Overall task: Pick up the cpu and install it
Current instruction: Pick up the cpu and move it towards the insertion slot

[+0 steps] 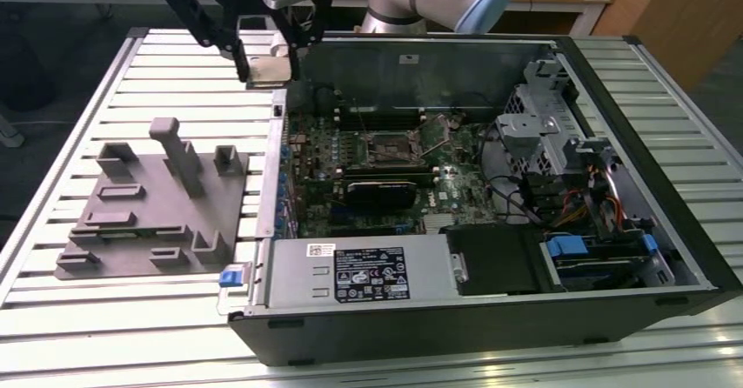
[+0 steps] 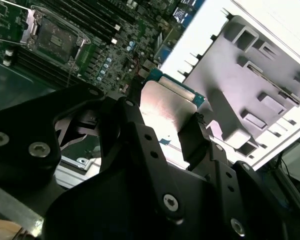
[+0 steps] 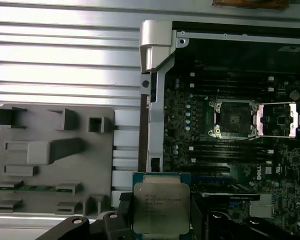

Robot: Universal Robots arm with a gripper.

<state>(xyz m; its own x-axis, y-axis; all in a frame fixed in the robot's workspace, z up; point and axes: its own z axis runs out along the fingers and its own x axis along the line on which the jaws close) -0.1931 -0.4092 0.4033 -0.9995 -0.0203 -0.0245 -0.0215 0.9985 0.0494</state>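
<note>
The gripper (image 1: pixel 266 69) grasps the cpu (image 1: pixel 270 68) by two edges, raised by the computer case's (image 1: pixel 488 323) edge, well apart from the open socket (image 1: pixel 389 147). Such a thin hold could let it slip or tilt, and a crooked landing may bend the socket's pins.

Slatted table (image 1: pixel 117 336), grey fixture (image 1: pixel 151 205), open computer case (image 1: pixel 465 329)

On the slatted table (image 1: pixel 70 336), parts fixture (image 1: pixel 151 223) at the exterior view's left, open computer case (image 1: pixel 465 327) just beside it at the right, motherboard (image 1: pixel 337 157) inside with the socket (image 1: pixel 387 147) near its middle, cpu (image 1: pixel 267 68) between the fingers of the gripper (image 1: pixel 264 70) above the case's far left corner.
</note>
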